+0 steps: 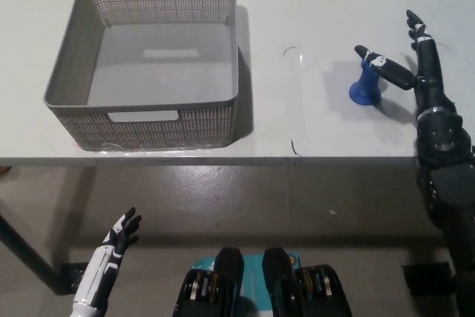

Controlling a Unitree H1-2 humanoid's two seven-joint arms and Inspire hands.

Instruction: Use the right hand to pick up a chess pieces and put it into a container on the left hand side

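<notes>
A blue chess rook (365, 87) stands upright on the white table, right of centre. My black right hand (410, 64) is open just to its right, with one finger lying over the top of the piece and the others spread above the table. Nothing is held. The grey mesh basket (141, 113) sits on the table's left half and looks empty inside. My white left hand (119, 237) hangs below the table's front edge at the lower left, fingers apart.
The table's front edge (223, 159) runs across the picture below the basket and the rook. A few thin dark marks (295, 148) lie on the table between basket and rook. Brown floor shows beneath.
</notes>
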